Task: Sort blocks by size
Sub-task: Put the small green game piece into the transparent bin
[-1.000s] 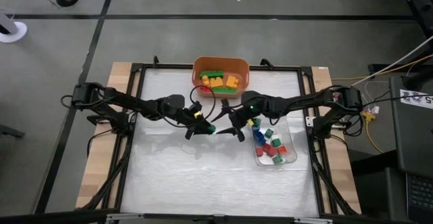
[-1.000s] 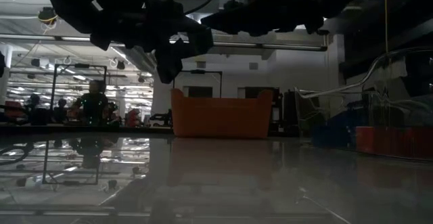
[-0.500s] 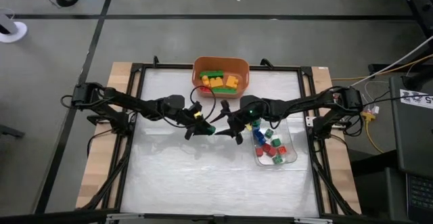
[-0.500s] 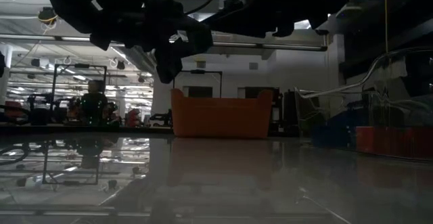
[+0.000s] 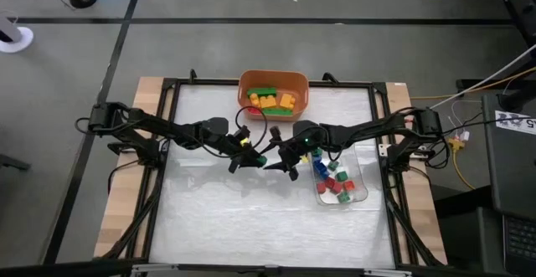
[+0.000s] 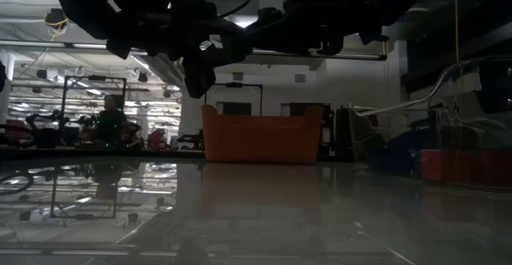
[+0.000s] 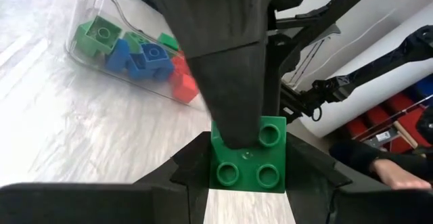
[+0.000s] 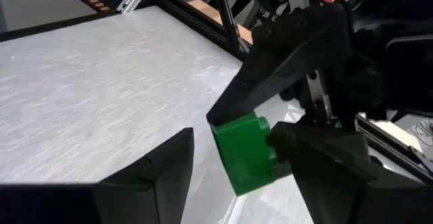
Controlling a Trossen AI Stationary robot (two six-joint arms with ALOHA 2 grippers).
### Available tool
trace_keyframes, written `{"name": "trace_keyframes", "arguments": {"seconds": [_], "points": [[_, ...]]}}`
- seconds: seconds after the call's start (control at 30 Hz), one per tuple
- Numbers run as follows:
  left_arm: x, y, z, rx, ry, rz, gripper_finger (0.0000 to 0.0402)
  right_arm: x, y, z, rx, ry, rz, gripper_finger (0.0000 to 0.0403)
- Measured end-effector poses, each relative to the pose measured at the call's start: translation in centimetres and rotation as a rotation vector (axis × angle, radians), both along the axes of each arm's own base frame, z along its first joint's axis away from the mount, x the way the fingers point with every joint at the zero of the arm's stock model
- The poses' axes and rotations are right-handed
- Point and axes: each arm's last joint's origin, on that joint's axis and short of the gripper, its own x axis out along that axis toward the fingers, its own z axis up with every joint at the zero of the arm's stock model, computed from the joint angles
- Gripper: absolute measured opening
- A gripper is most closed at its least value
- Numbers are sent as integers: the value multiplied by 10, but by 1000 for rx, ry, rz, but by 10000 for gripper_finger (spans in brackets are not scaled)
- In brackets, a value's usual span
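A green square block [image 7: 249,164] with studs is held above the table's middle by my left gripper [image 5: 252,153]. The block also shows in the high view [image 5: 262,155] and the right wrist view [image 8: 243,156]. My right gripper [image 5: 280,156] is open and has come in from the right, with its fingers on either side of the block. Yellow-orange and green blocks lie in the orange bin [image 5: 272,80]. Small red, blue and green blocks lie in the clear tray [image 5: 358,195]. My left gripper pinches the green block's two opposite sides [image 7: 215,158] between its fingers, coming level from the table's left. The block is lifted clear of the table. My right gripper has one finger [image 7: 230,75] lying over the block's studded face [image 7: 270,135]. Its other finger [image 8: 169,163] stands a gap away.
The orange bin [image 6: 262,135] stands at the table's far edge, behind both grippers. The clear tray [image 7: 115,45] lies to the right of the grippers. A black frame [image 5: 167,143] runs round the table. People show in the room beyond.
My right gripper has moved down a little beside the green block held by my left gripper, and now has its fingers around the block. My left gripper and the block have kept still.
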Motion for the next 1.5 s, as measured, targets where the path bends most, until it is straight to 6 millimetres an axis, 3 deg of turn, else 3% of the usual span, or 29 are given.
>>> {"name": "trace_keyframes", "arguments": {"seconds": [0.37, 0.6, 1.5], "points": [[0, 0, 0, 0, 1, 0, 140, 0, 0, 0, 1, -6, 2, 143], [0, 0, 0, 15, -3, 0, 141, 0, 0, 0, -9, -10, 6, 105], [0, -1, 0, 0, -2, 11, 141, 0, 1, 1, 11, -9, 20, 102]]}}
